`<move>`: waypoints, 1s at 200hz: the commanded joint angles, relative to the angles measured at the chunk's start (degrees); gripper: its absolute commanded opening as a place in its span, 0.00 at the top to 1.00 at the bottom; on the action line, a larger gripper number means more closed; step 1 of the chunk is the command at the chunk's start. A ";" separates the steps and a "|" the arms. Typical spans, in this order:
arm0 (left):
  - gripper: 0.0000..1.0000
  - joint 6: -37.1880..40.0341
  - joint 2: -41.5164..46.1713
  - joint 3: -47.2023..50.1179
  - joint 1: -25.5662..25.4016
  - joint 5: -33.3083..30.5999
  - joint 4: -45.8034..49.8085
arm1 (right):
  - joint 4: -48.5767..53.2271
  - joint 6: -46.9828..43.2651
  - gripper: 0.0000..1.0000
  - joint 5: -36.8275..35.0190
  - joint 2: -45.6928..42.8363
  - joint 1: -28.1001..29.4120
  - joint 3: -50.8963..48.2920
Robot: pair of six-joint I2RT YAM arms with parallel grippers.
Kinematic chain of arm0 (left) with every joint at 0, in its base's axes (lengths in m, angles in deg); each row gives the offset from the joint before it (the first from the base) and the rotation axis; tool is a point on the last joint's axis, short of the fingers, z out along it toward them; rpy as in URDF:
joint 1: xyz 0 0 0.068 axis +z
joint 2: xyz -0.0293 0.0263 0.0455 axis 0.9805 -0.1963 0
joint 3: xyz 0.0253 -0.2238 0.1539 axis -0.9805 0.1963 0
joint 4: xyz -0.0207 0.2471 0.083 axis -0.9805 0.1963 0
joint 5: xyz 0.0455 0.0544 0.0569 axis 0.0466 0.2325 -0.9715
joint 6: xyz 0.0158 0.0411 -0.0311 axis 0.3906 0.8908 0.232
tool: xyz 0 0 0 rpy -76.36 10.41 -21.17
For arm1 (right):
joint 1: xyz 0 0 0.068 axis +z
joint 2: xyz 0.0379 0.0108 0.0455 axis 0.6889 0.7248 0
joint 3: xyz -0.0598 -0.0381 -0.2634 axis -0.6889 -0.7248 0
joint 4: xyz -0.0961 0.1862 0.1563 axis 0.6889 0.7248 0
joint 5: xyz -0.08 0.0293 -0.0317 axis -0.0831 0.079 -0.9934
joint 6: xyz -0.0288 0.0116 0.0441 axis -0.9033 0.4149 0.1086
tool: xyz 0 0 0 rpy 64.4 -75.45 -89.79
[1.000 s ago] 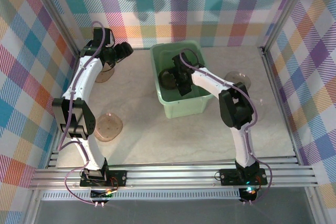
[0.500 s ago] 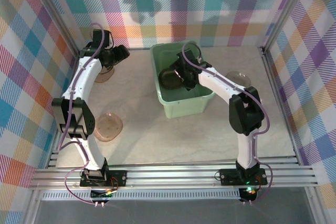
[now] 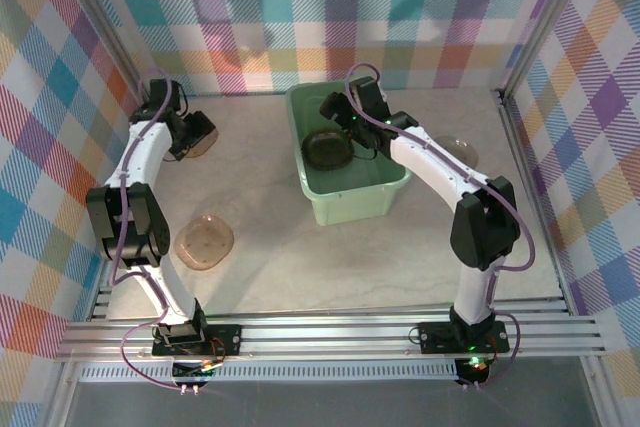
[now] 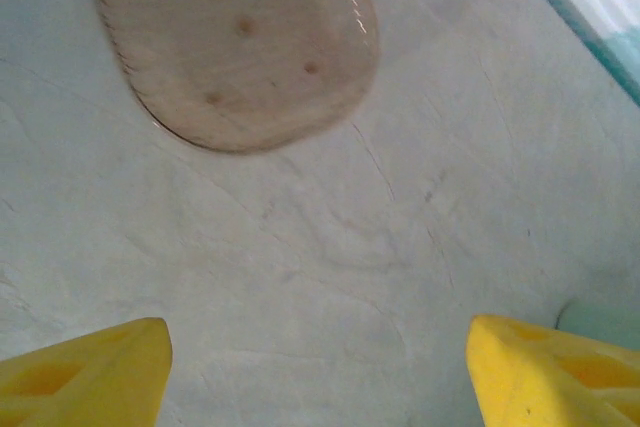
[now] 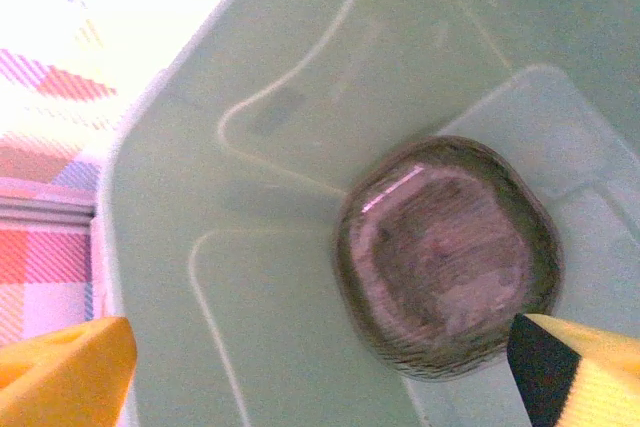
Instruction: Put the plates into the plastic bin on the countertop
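Your left gripper [image 4: 315,339] hung above the countertop [image 4: 330,247] with its yellow fingers spread wide and nothing between them. A brown plate [image 4: 235,42] lay flat just beyond them. Your right gripper [image 5: 320,335] was likewise open and empty over the green bin [image 5: 190,197], where a stack of plates [image 5: 445,257] sat on the floor. A second loose plate [image 3: 205,243] lay nearer the left arm's base, and a third plate [image 3: 458,148] lay right of the bin.
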 commanded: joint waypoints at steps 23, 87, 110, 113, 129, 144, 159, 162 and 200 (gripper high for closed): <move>0.23 -1.17 -5.02 -0.95 4.87 2.38 -3.09 | -1.83 -9.70 0.07 5.66 -1.50 0.48 2.17; 0.26 -0.71 -14.57 -8.40 7.79 3.20 -2.35 | 0.54 -18.45 0.10 17.14 5.63 -1.41 12.53; 0.26 0.33 -18.53 -11.64 8.21 2.72 -2.53 | -0.10 -17.33 0.12 20.28 7.62 -2.18 13.55; 0.26 0.38 -19.00 -11.92 8.31 2.57 -2.73 | -0.14 -16.99 0.12 20.61 7.89 -2.27 13.61; 0.26 0.51 -20.96 -12.57 8.63 3.87 -4.98 | -0.80 -16.63 0.13 22.83 9.21 -2.82 14.56; 0.26 0.08 -22.81 -14.36 8.61 2.97 -4.16 | 0.62 -16.72 0.13 24.51 10.77 -3.47 17.17; 0.26 0.05 -24.06 -15.44 8.68 2.22 -3.31 | 2.76 -17.36 0.14 25.67 12.27 -3.97 20.06; 0.27 0.05 -24.11 -15.44 8.67 2.01 -3.41 | 2.91 -17.56 0.14 25.73 12.54 -4.03 20.50; 0.28 0.49 -25.05 -14.69 8.60 0.57 -4.90 | 3.31 -16.80 0.16 28.47 16.09 -5.04 24.63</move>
